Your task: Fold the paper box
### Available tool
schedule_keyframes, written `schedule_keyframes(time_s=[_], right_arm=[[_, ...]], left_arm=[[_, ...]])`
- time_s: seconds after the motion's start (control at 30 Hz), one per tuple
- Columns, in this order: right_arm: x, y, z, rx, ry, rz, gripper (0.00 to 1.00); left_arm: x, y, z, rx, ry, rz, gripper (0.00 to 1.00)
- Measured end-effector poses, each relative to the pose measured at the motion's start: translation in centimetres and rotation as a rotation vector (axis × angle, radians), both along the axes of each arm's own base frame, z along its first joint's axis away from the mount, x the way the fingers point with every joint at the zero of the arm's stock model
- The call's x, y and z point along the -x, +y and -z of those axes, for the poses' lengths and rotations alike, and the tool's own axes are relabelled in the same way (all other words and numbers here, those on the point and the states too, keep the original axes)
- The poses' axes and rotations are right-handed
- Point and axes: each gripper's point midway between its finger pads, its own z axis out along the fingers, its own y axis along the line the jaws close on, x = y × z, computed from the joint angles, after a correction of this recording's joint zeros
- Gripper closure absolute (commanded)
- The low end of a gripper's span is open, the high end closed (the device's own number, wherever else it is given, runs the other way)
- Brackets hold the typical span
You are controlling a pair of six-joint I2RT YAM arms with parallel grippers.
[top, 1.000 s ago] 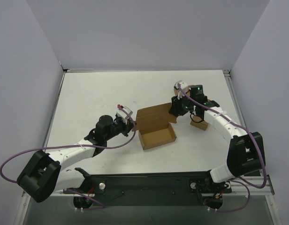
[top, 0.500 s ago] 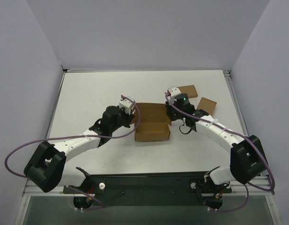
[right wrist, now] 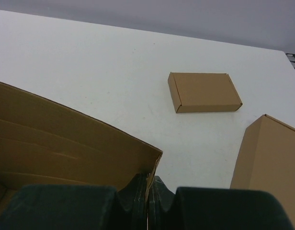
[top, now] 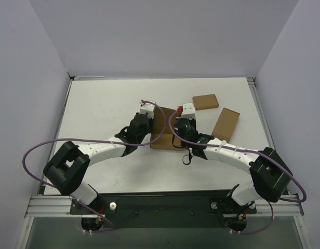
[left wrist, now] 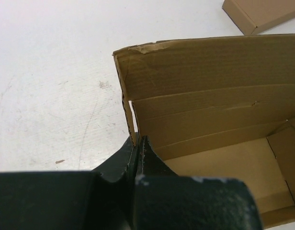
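Observation:
The paper box (top: 161, 139) is an open brown cardboard box in the middle of the table, held between both arms. In the left wrist view its inside and raised back flap (left wrist: 209, 72) show. My left gripper (left wrist: 138, 144) is shut on the box's left side wall, seen from above at the box's left end (top: 151, 124). My right gripper (right wrist: 150, 181) is shut on the right side wall at its corner, and sits at the box's right end (top: 176, 128) in the top view. The arms hide part of the box from above.
Two smaller closed brown boxes lie at the back right: one flat box (top: 205, 101) (right wrist: 203, 92) and a longer one (top: 226, 124) (right wrist: 269, 163) near the right arm. White walls stand around the table (top: 97, 104).
My right gripper was already at the paper box and has now shut on its right wall. Both arms swung inward, and the box moved back and now looks narrower from above.

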Motion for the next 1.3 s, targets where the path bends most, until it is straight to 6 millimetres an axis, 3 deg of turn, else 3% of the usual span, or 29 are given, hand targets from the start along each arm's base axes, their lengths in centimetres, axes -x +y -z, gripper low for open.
schedule_keyframes(time_s=[0.53,1.3], right_arm=[[2.3,-1.4,3.2,-0.038,-0.056,0.150,1.00],[5.6,-2.6,3.5,-0.157,-0.134,0.239,1.00]], left_arm=[[2.4,-1.6,2.1,0.088,-0.077,-0.087,1.00],[9.0,-2.5,2.3,0.196,-0.224,-0.134,1.00]])
